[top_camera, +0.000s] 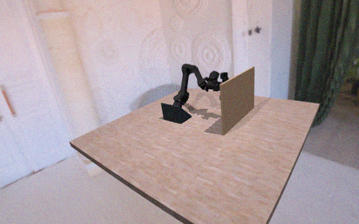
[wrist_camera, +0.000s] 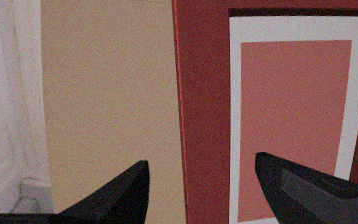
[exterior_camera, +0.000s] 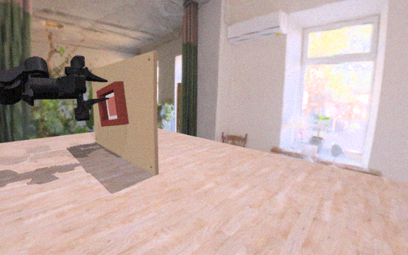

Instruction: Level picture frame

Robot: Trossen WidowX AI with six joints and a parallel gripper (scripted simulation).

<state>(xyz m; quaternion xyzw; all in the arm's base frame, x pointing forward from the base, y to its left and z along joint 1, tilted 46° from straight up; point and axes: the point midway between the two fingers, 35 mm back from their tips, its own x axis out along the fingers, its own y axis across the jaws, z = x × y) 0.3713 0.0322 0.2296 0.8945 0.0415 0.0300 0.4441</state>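
The red picture frame (exterior_camera: 122, 107) (wrist_camera: 205, 90) hangs on the tan board (exterior_camera: 141, 118) (top_camera: 238, 103) (wrist_camera: 110, 100). It looks tilted in the exterior view, its nearer side higher. My gripper (exterior_camera: 107, 89) (wrist_camera: 202, 165) is open around one bar, apparently the top one, without pinching it. In the exterior view the upper fingertip is above the frame and the lower one is at its opening. In the wrist view one finger is over bare board outside the frame and the other is over the pink print. The screw and notched strip are hidden. In the top view the board hides the frame and fingertips.
The board stands upright on the wooden table (top_camera: 175, 155) (exterior_camera: 254, 199), just behind the frame. The arm's dark base (top_camera: 175, 113) is on the table in front of the board. The board's edge lies beyond the outer finger in the wrist view.
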